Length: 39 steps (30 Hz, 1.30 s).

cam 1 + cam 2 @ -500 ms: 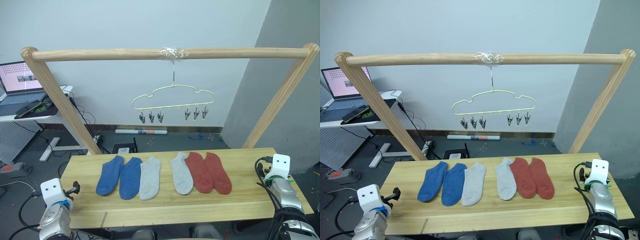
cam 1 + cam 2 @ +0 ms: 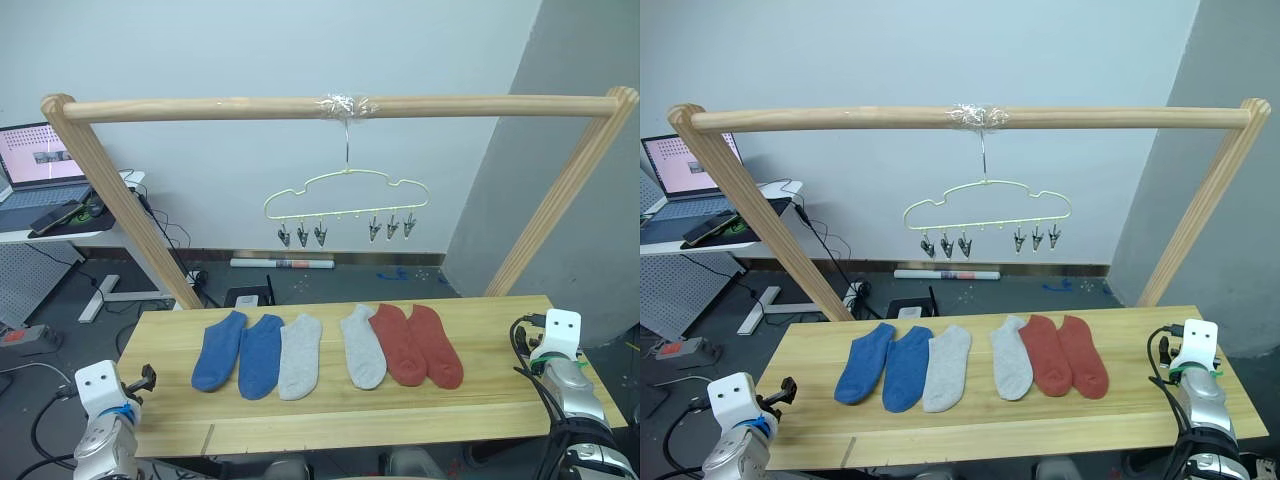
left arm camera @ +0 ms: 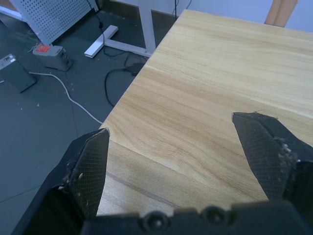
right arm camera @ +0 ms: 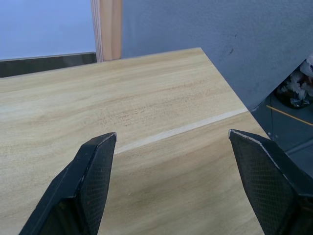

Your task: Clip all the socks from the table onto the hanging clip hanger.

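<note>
Six socks [image 2: 330, 348] are lying in a row mid-table [image 2: 480, 410], probably sorted by colour pair for picking. The clip hanger [image 2: 345, 205] is hanging above, clips empty. I am holding my left gripper [image 3: 178, 152] and right gripper [image 4: 171, 161] spread wide, empty, over opposite table ends.

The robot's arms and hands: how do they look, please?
Each hand has two black wedge-shaped fingers with a fine mesh-textured inner face. In the head views, each wrist carries a white box with two dark dots; the forearms are silver-grey metal, with black cables looped beside the right wrist.
</note>
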Motion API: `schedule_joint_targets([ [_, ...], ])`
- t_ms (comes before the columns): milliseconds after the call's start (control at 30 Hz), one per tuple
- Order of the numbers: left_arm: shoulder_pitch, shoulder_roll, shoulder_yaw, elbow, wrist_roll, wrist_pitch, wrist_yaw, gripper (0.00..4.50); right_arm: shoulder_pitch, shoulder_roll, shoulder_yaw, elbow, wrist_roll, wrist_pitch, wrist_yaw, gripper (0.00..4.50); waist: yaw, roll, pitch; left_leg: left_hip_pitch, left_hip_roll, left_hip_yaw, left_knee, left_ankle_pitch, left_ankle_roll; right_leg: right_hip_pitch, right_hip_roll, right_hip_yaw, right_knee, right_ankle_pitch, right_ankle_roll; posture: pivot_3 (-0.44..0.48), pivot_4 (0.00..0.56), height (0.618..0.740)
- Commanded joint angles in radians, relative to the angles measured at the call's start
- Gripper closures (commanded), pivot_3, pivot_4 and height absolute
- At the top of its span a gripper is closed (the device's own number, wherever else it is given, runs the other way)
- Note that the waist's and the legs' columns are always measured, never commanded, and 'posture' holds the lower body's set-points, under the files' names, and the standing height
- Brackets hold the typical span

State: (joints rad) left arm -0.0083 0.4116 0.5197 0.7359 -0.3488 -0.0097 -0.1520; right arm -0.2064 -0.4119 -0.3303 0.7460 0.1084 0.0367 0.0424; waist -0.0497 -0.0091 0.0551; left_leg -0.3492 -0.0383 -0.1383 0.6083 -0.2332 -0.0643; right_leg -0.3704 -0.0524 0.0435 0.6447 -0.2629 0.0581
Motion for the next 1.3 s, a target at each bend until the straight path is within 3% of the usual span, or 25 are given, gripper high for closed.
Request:
schedule_joint_targets([
  [33,0.001,0.028,0.031,-0.051,-0.019,-0.007,-0.015,0.05,0.003,0.007,0.003,-0.055,0.005,0.005,-0.003,0.68,0.001,0.0,0.0,0.0,0.0,0.0,0.0,0.0,0.0,0.0,0.0,0.0,0.0,0.0,0.0,0.009,0.0,0.74],
  [367,0.037,0.043,0.007,-0.154,-0.001,0.002,-0.07,0.05,0.056,0.032,0.022,-0.167,-0.009,0.029,0.01,0.68,0.001,-0.001,0.001,-0.001,0.0,0.0,0.0,0.0,0.0,-0.001,0.0,0.0,0.0,0.0,0.0,-0.002,0.0,0.74],
  [533,0.143,0.014,-0.041,-0.489,-0.056,0.102,-0.165,0.05,0.148,0.055,0.071,-0.468,0.031,0.172,0.088,0.68,0.002,-0.001,0.001,-0.005,0.0,0.0,0.0,0.0,0.0,-0.005,-0.001,0.0,0.0,-0.001,0.0,-0.012,0.0,0.74],
  [700,0.236,0.006,-0.124,-0.858,-0.096,0.236,-0.202,0.05,0.188,0.012,0.15,-0.768,0.119,0.333,0.277,0.68,0.002,0.001,0.004,-0.009,0.001,0.0,0.0,0.0,0.0,-0.009,-0.001,0.0,0.0,-0.001,0.0,-0.011,0.009,0.74],
  [833,0.206,0.002,-0.191,-1.044,-0.128,0.313,-0.206,0.05,0.167,-0.031,0.18,-0.931,0.24,0.413,0.437,0.68,0.01,-0.002,0.012,-0.012,0.001,0.0,0.0,0.0,0.0,-0.01,-0.001,-0.001,0.0,-0.001,0.0,-0.01,0.019,0.74],
  [933,0.133,-0.017,-0.241,-1.087,-0.135,0.352,-0.192,0.61,0.141,-0.062,0.231,-1.027,0.321,0.479,0.55,0.68,0.018,-0.003,0.018,-0.013,0.002,0.0,0.0,0.0,0.0,-0.012,0.0,-0.002,0.0,-0.001,0.0,-0.016,0.028,0.74],
  [1067,0.04,-0.046,-0.324,-1.094,-0.089,0.378,-0.17,1.84,0.096,-0.088,0.29,-1.093,0.348,0.495,0.625,0.68,0.018,-0.006,0.024,-0.015,0.001,0.001,0.0,0.0,0.0,-0.013,0.0,-0.002,0.0,0.0,0.0,-0.029,0.045,0.74],
  [1167,-0.026,-0.061,-0.396,-1.072,-0.041,0.359,-0.181,1.84,0.061,-0.08,0.302,-1.13,0.403,0.513,0.661,0.68,0.018,-0.01,0.031,-0.016,0.001,0.001,0.0,0.0,0.0,-0.014,0.0,-0.001,-0.001,0.0,0.002,-0.042,0.054,0.74],
  [1300,-0.1,-0.112,-0.413,-1.014,-0.008,0.331,-0.145,1.84,0.002,-0.073,0.325,-1.176,0.448,0.521,0.695,0.68,0.016,-0.011,0.043,-0.016,0.001,0.001,0.0,0.0,0.0,-0.014,0.0,-0.001,0.0,0.002,0.006,-0.07,0.069,0.74],
])
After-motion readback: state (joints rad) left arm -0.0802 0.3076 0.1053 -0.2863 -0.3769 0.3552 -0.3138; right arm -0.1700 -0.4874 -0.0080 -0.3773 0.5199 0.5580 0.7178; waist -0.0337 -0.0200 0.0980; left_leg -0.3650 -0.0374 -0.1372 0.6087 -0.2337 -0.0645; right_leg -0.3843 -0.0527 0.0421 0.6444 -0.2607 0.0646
